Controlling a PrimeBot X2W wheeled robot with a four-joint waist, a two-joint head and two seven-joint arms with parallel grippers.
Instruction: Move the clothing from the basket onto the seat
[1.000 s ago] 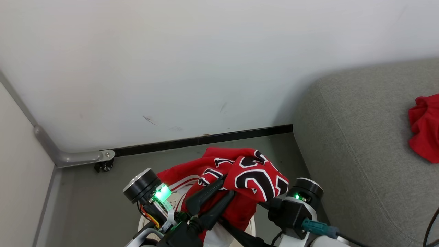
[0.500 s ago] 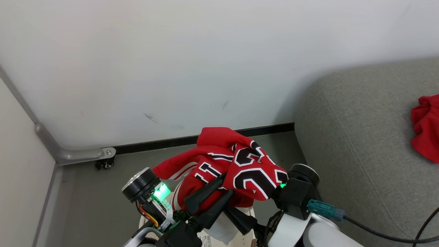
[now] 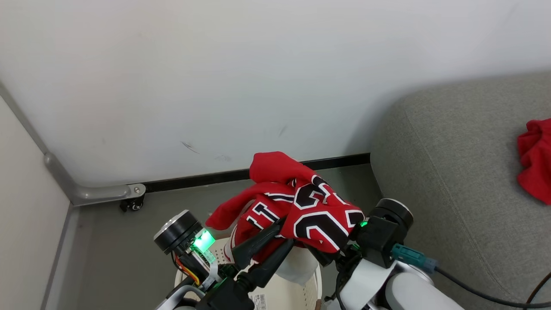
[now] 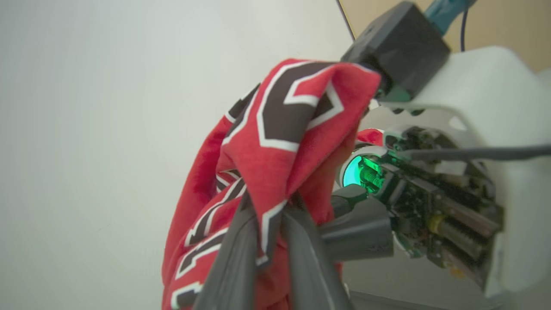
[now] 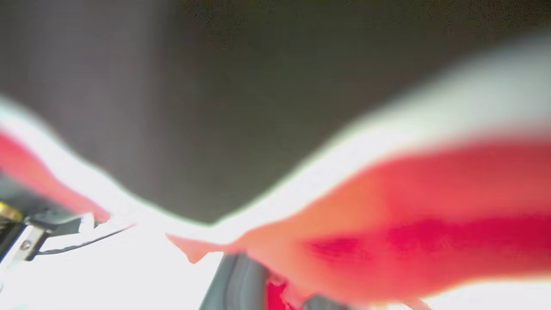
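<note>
White wall [image 3: 215, 64] behind; above basket [image 3: 308, 292], light floppy jersey [image 3: 318, 215] pinched in closed left gripper [image 4: 270, 211], best gripped at bunched folds; right gripper [image 4: 340, 217] unclear.

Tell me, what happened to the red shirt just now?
The red jersey went up higher above the basket, pinched in the left gripper. The right gripper rose with it under the cloth; whether it grips is hidden. The grey seat and the red cloth on it stayed put.
</note>
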